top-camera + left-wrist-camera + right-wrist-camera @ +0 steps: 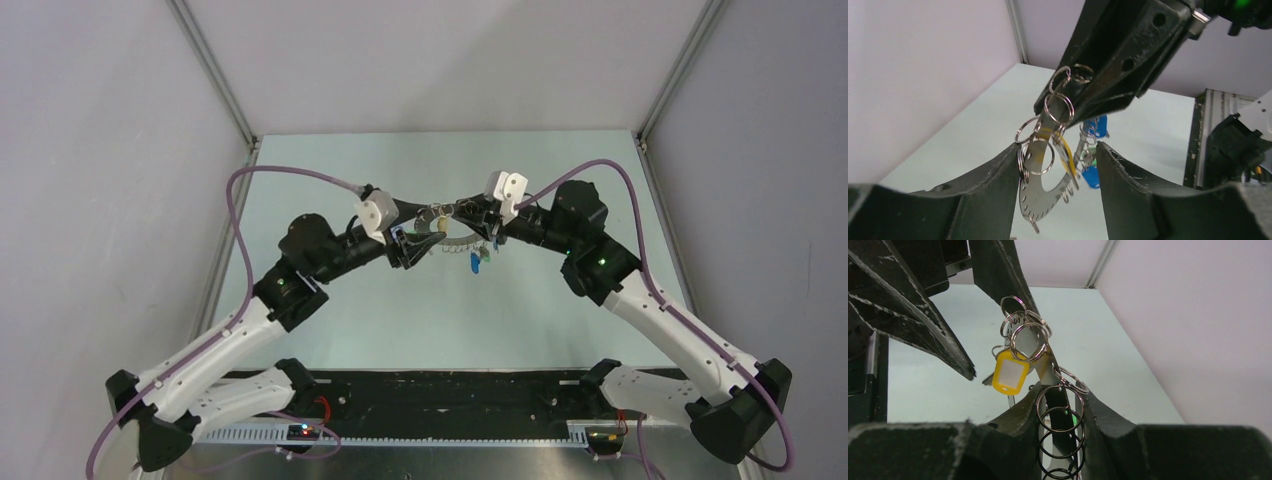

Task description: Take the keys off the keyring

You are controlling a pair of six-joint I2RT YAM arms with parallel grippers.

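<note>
Grey metal, broad and flat with small holes punched along its rim, the keyring hangs in mid-air between the two tools, well above the pale green table. The right gripper is closed narrow on it. In its own wrist view the plate runs edge-on between the two black fingers, which press it from both sides. Thin silver split rings stack in the slit in front of the tips. The left gripper stands wide and holds nothing. Its two black fingers flank the lower part of the keyring; the plate lies just beside the finger on the left of that view, though I cannot tell whether it touches, and is clearly apart from the other. Seen from the left wrist, the right gripper's dark jaws come in from above and bite the top of the plate, where more split rings cluster. The keys dangle off the rim beyond the left gripper's fingers and below the right gripper, two of them with blue oval plastic tags. Another carries a yellow oval tag with a white label window, hanging just past the right gripper's fingertips. From overhead the tools meet tip to tip, with blue and green tags hanging under the right one.
</note>
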